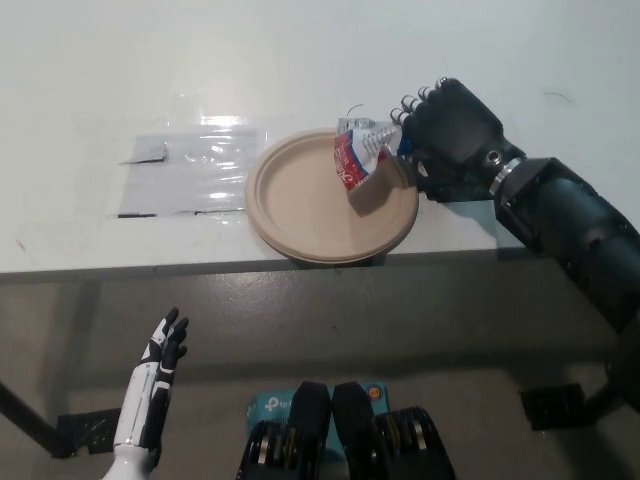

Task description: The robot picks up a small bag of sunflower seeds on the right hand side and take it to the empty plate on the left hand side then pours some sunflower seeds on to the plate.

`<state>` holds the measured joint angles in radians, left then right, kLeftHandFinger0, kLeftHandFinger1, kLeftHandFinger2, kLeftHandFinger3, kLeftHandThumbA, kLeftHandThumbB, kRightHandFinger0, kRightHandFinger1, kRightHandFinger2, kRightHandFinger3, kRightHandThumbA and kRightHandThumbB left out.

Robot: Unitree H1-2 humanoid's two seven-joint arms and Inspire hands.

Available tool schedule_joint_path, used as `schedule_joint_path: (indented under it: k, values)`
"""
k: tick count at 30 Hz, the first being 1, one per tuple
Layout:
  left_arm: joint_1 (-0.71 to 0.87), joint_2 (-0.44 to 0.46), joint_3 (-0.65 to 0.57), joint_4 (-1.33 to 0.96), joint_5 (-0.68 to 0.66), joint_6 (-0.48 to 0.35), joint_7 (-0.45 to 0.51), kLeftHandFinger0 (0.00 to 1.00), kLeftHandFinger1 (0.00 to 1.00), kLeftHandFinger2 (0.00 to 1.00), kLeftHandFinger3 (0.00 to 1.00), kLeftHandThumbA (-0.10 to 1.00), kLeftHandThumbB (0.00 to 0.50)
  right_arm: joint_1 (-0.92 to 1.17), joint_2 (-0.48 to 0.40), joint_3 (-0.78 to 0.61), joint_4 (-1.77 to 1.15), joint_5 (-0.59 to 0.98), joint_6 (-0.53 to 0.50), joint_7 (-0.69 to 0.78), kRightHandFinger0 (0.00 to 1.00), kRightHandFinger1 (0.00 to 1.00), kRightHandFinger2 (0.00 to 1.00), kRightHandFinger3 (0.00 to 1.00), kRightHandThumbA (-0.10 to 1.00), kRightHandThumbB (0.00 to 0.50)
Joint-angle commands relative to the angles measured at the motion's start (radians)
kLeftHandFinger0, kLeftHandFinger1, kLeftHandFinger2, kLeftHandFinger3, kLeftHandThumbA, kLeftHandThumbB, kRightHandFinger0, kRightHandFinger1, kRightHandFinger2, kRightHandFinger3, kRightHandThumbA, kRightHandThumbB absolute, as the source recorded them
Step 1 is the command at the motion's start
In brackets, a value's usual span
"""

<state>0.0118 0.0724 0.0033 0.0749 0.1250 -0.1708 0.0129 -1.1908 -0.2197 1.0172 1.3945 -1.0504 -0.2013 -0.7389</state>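
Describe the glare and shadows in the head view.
Head view: strong glare on the clear plastic sheet left of the plate; the seed bag in the right hand casts a soft shadow onto the plate's right side; the left hand hangs low, dimmer.

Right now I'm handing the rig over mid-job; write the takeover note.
Right robot hand: shut on the seed bag, held tilted over the right part of the plate.
Left robot hand: open, resting low in front of the table, holding nothing.
Done: bag picked up and brought to the plate.
Left: no seeds visible on the plate yet; tip further to pour.
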Motion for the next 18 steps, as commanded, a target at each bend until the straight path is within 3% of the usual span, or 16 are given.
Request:
schedule_joint_path:
  k: [1,3,5,8,9,15,18]
  values:
    - [-0.017,0.006,0.001,-0.033,-0.006,-0.028,0.002,1.00,1.00,1.00,1.00,1.00,0.008,-0.099,-0.023,0.023,-0.011,-0.049,0.062,-0.086,0.00,0.11,0.68,0.16,-0.10,0.227]
    - [-0.018,0.005,0.003,-0.036,-0.011,-0.022,0.001,1.00,1.00,1.00,1.00,1.00,0.025,-0.106,-0.021,0.030,-0.014,-0.057,0.060,-0.091,0.00,0.13,0.69,0.15,-0.10,0.229]
    - [-0.020,0.008,0.001,-0.040,-0.006,-0.021,0.000,1.00,1.00,1.00,1.00,1.00,0.011,-0.113,-0.021,0.038,-0.015,-0.066,0.061,-0.090,0.00,0.17,0.74,0.16,-0.10,0.240]
    - [-0.021,0.011,-0.001,-0.035,0.000,-0.033,0.001,1.00,1.00,1.00,1.00,1.00,0.000,-0.110,-0.024,0.049,-0.014,-0.080,0.067,-0.130,0.00,0.10,0.65,0.14,-0.10,0.264]
    - [-0.023,0.014,-0.001,-0.032,0.003,-0.035,0.001,1.00,1.00,1.00,1.00,1.00,0.009,-0.113,-0.025,0.053,-0.015,-0.082,0.065,-0.109,0.00,0.11,0.66,0.15,-0.10,0.233]
    - [-0.026,0.014,0.001,-0.043,-0.005,-0.020,-0.002,1.00,1.00,1.00,1.00,1.00,0.012,-0.122,-0.028,0.065,-0.014,-0.100,0.079,-0.127,0.00,0.07,0.62,0.12,-0.10,0.261]
    - [-0.026,0.016,0.000,-0.045,-0.004,-0.015,-0.005,1.00,1.00,1.00,1.00,1.00,0.021,-0.128,-0.032,0.077,-0.019,-0.113,0.069,-0.119,0.00,0.04,0.59,0.17,-0.10,0.271]
